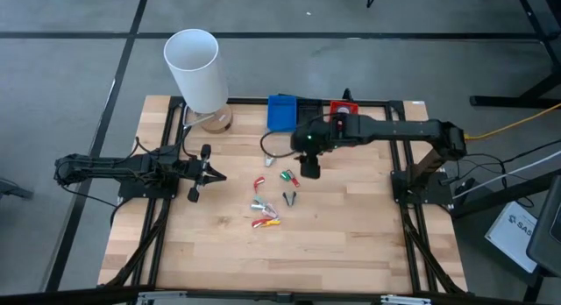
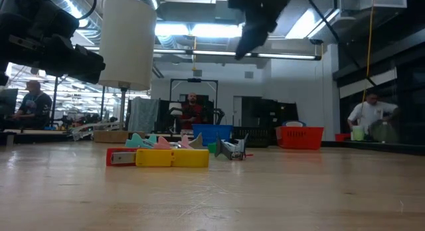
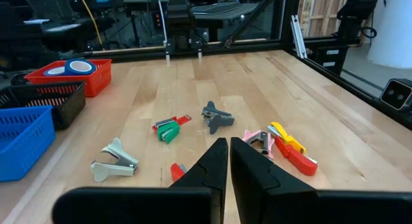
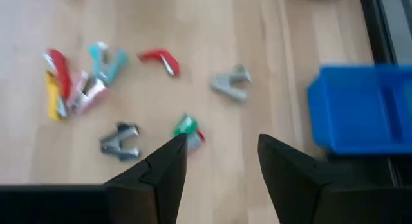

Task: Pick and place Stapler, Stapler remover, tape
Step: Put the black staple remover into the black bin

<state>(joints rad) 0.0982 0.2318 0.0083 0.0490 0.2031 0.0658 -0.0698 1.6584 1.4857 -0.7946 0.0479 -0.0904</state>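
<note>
In the right wrist view the blue plastic bin (image 4: 360,114) is cut off by the picture's edge, and the small coloured pieces on the wooden tabletop (image 4: 219,166) are a little blurred, but the grey ones are clearly staple removers. In the left wrist view the red mesh basket (image 3: 90,79) holds round tape rolls (image 3: 74,67), their number unclear. In the low view the yellow piece (image 2: 171,157) hides those behind.

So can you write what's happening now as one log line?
right gripper: open, empty, above green stapler | left gripper: shut, waiting at table's left | blue bin: back edge
</note>
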